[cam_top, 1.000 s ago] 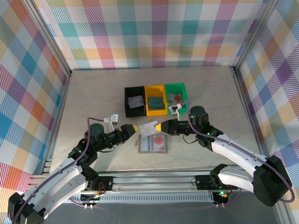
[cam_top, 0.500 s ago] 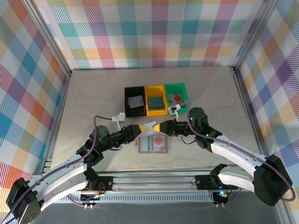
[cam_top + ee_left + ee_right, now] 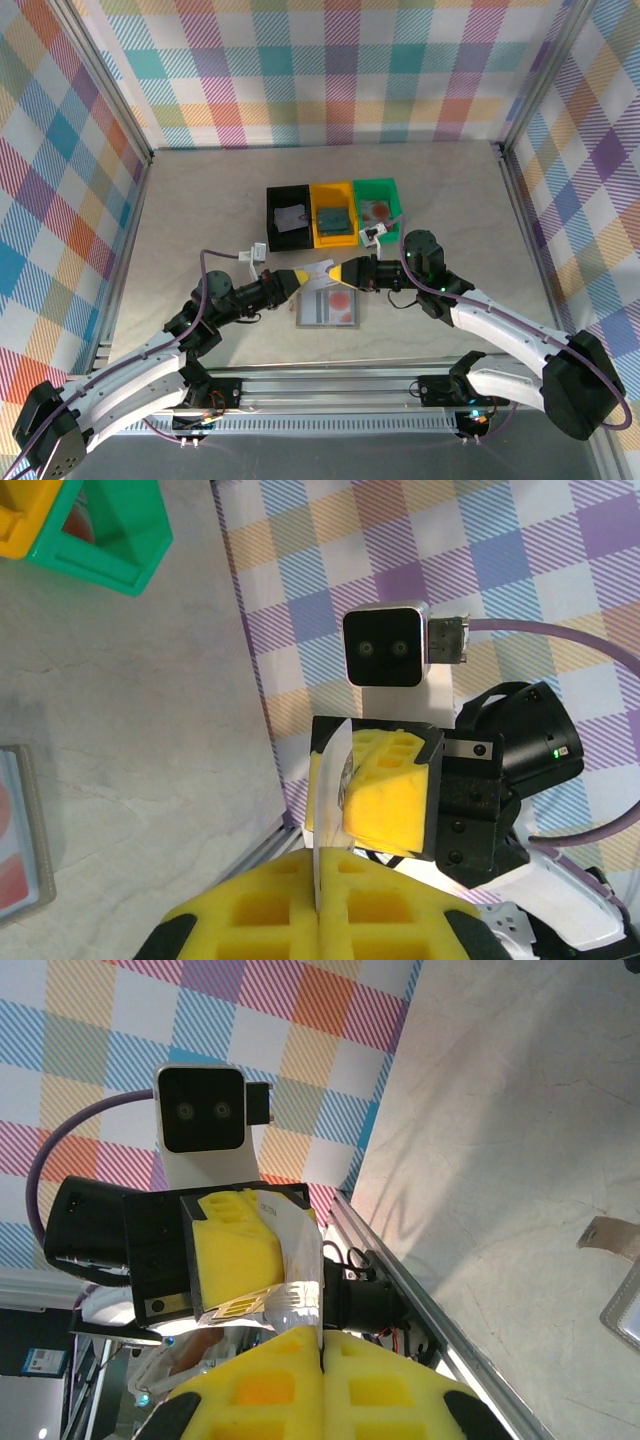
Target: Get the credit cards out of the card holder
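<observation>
Left claw [image 3: 297,277] and right claw [image 3: 337,271] each pinch the thin, whitish credit card [image 3: 317,268] between yellow foam pads [image 3: 270,920].

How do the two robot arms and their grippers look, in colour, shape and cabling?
The left arm and right arm have white shell links and black joints. The left gripper and right gripper are black, with yellow foam pads moulded in square pockets. A purple cable runs along each arm. A white camera box with a black face sits on each wrist.
</observation>
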### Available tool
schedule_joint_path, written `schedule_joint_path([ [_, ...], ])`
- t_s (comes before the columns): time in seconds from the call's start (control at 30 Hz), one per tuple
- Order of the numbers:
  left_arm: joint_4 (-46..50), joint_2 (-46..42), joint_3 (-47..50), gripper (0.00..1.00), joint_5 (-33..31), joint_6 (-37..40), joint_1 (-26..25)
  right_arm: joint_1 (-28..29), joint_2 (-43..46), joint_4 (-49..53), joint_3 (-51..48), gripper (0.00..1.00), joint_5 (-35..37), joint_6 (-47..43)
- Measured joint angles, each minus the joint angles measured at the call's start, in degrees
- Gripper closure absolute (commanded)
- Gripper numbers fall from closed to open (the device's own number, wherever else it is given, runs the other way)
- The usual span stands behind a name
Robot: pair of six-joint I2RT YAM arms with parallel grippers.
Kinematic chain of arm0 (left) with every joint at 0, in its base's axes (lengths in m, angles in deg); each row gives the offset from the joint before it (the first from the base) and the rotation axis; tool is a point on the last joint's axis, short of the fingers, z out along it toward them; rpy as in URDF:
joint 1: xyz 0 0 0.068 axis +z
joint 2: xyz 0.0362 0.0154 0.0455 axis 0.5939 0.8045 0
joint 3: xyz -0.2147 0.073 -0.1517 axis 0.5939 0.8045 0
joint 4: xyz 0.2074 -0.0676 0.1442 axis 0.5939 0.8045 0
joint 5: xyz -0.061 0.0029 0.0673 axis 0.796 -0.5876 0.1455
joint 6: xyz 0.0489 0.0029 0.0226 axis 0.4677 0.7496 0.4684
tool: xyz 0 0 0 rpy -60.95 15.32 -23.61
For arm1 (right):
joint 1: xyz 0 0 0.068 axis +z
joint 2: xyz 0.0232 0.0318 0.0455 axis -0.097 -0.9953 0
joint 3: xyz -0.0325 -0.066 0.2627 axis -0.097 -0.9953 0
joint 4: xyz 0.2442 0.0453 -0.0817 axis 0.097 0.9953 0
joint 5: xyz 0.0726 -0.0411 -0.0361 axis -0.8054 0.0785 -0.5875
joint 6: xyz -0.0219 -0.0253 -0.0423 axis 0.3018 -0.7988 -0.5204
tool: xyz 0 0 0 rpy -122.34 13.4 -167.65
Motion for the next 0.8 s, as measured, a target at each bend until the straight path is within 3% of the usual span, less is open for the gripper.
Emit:
schedule_joint_path([
  [0.1,5.99,0.22,-2.78,1.00,-0.28,2.64,0.22,0.24,0.26,4.31,1.27,0.92,1.18,-1.62],
  [0.23,14.38,1.31,-8.68,1.00,0.79,6.86,3.58,0.35,2.71,12.35,4.35,0.50,3.85,-6.05],
  [0.37,23.80,4.09,-15.87,1.00,-1.36,11.89,9.53,-0.50,6.58,20.24,7.17,0.31,6.95,-11.21],
  [0.6,35.85,15.41,-28.22,1.00,-6.16,19.85,13.42,-3.50,10.27,28.79,8.50,0.16,10.64,-16.15],
  [0.8,40.46,25.81,-34.91,1.00,-11.08,23.26,16.35,-3.63,12.94,33.68,8.50,0.10,12.46,-18.43],
])
